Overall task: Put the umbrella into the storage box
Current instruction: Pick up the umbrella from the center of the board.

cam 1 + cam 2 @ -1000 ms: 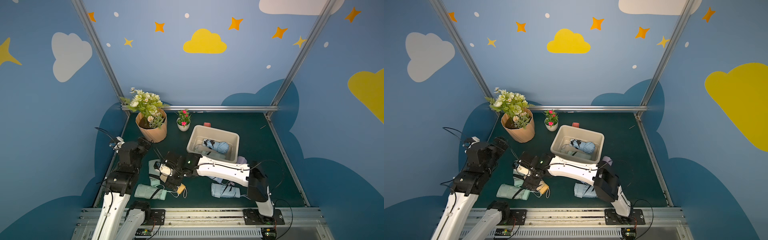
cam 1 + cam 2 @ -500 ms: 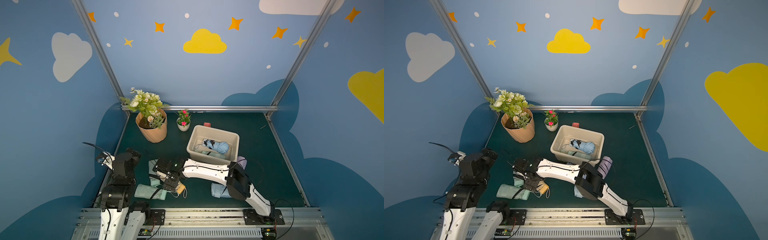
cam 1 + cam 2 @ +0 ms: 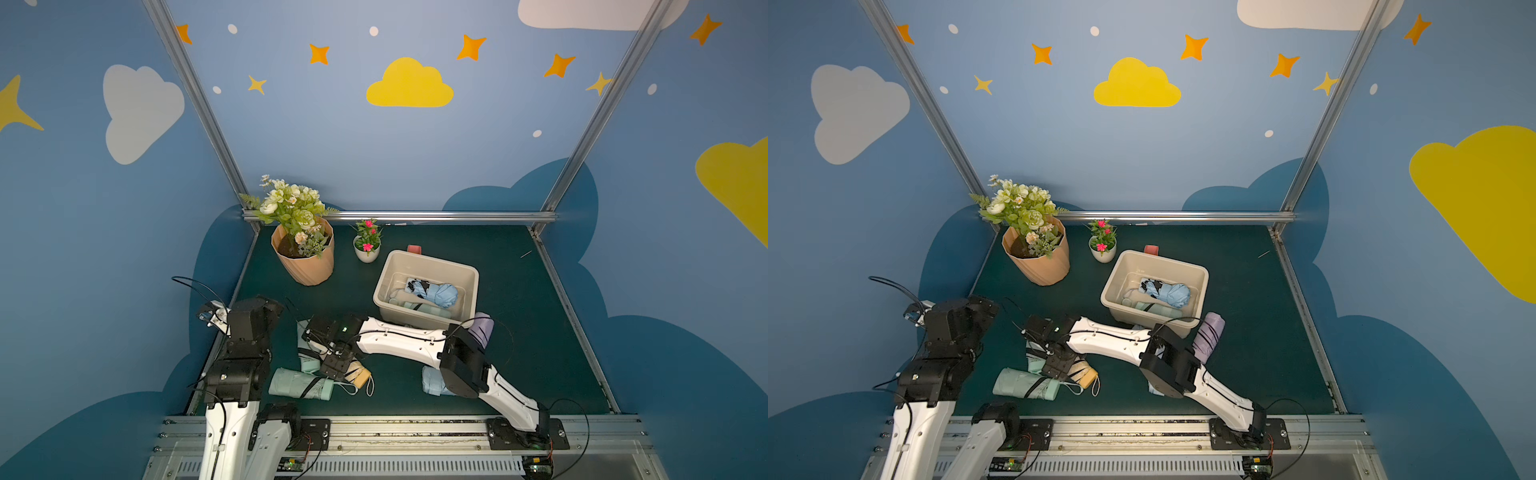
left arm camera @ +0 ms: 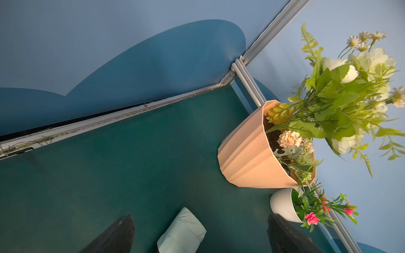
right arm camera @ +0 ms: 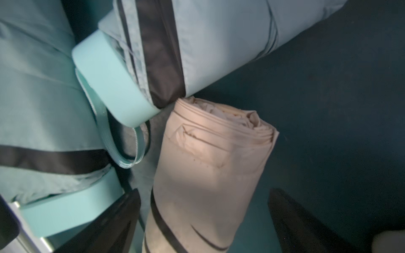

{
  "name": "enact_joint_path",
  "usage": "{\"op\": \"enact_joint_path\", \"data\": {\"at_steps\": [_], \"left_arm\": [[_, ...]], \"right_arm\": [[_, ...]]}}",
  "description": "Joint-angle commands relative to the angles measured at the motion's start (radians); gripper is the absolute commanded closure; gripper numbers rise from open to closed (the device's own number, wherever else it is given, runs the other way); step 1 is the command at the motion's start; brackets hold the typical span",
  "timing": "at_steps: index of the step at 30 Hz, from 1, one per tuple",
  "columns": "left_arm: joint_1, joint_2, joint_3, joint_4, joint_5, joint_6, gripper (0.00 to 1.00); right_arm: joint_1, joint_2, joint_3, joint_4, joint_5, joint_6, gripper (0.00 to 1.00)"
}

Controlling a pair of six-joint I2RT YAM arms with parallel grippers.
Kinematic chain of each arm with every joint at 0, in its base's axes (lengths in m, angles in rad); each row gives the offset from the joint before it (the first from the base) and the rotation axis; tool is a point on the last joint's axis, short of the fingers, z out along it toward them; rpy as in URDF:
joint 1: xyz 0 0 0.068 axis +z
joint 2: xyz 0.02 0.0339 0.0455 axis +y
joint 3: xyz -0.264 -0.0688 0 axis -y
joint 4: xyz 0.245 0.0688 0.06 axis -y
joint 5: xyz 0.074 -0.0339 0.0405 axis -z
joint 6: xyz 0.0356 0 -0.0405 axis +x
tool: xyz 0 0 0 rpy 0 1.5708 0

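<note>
In both top views the box (image 3: 432, 261) stands mid-table. The beige umbrella (image 3: 360, 375) lies on the mat (image 3: 519, 353) near the front, apart from the box, under the right gripper (image 3: 337, 365).

Left wrist view: the left gripper (image 4: 200, 216) is spread wide and holds nothing.

Right wrist view: the right jaws are spread, one on each side of the beige umbrella, not clamped on it.

From where I stand, nothing can be read: no lettering, label, brand or number shows on the storage box (image 3: 436, 270). The walls (image 3: 374, 158) carry only painted clouds (image 3: 409, 85) and stars (image 3: 319, 54).
</note>
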Motion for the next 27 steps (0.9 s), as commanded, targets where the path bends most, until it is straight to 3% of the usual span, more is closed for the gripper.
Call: {"op": "enact_joint_path", "data": {"at_steps": [1,18,27], "left_arm": [[0.005,0.001,0.001,0.012,0.014,-0.013,0.0],[0.009,-0.001,-0.042,0.028,0.051,-0.022,0.0],[0.01,0.006,-0.036,0.03,0.051,0.032,0.0]], "right_arm": [[-0.021,0.031,0.035,-0.042,0.002,0.035,0.03],[-0.018,0.052,-0.009,-0.045,-0.044,0.019,0.21],[-0.005,0.056,-0.016,-0.05,-0.044,0.001,0.32]]}}
